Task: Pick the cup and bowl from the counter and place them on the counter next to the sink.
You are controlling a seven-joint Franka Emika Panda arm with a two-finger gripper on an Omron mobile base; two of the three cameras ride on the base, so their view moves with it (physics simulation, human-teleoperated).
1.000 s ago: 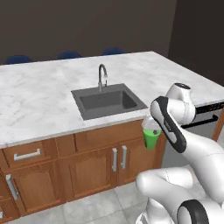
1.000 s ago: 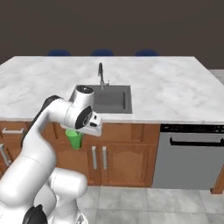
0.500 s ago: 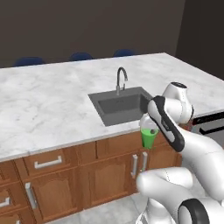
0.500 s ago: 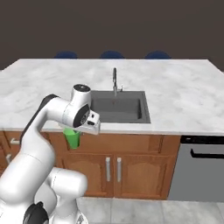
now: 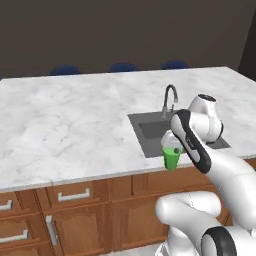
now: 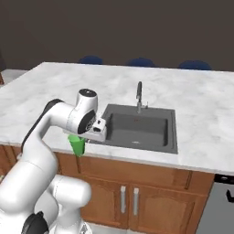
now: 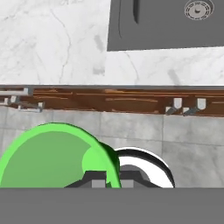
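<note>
My gripper [image 5: 173, 147] is shut on the rim of the small green cup [image 5: 171, 158], holding it upright in the air just in front of the counter's front edge, left of the sink [image 5: 150, 131]. In the right base view the cup [image 6: 77, 145] hangs under the gripper [image 6: 85, 137], beside the sink [image 6: 137, 125]. Seen from the hand, the cup [image 7: 52, 157] is at the lower left against my fingertips [image 7: 97, 180], above the floor. The white marble counter [image 7: 57, 39] and sink [image 7: 166, 22] lie across the top. The bowl is out of view.
A gooseneck faucet [image 5: 170, 97] stands behind the basin. Brown cabinets with silver handles [image 5: 75, 196] run under the counter [image 6: 59, 91]. A dishwasher front [image 6: 224, 196] is at the far right. Blue chair backs [image 6: 139, 61] show beyond the counter.
The whole scene has shifted right in both base views, so the base has moved left along the counter. The cup stays in the shut gripper.
</note>
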